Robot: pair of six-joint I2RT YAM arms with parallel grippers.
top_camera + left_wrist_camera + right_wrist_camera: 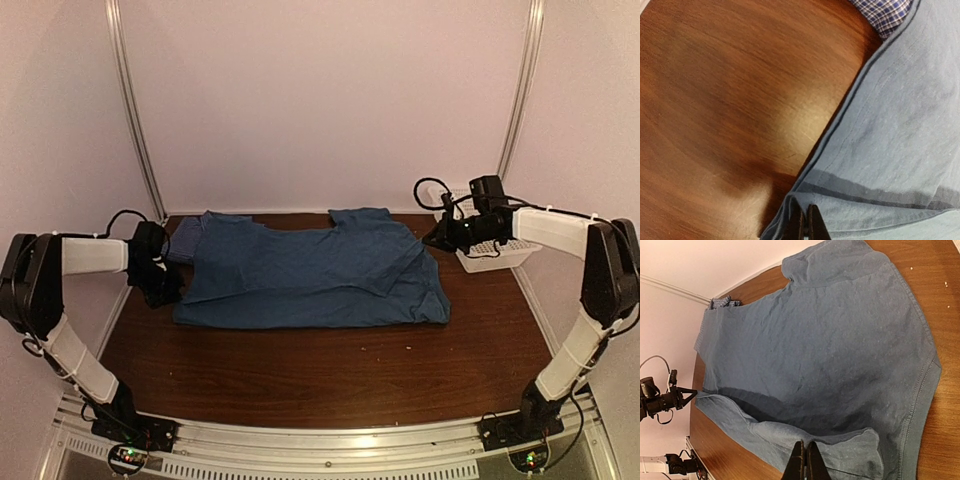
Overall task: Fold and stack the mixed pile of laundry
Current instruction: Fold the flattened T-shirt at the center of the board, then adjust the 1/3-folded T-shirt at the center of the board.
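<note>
Top external view: t-shirt pinched at 2 sides

The wooden table [300, 370] is seen with the teal-blue t-shirt [310, 270] spread flat across its far half. The checked shirt [882, 12] is tucked under the t-shirt's far-left corner, with only an edge shown. A white basket [500, 262] is set at the far right. The left gripper [805, 222] and right gripper [805, 457] are each clamped on a t-shirt edge.
</note>
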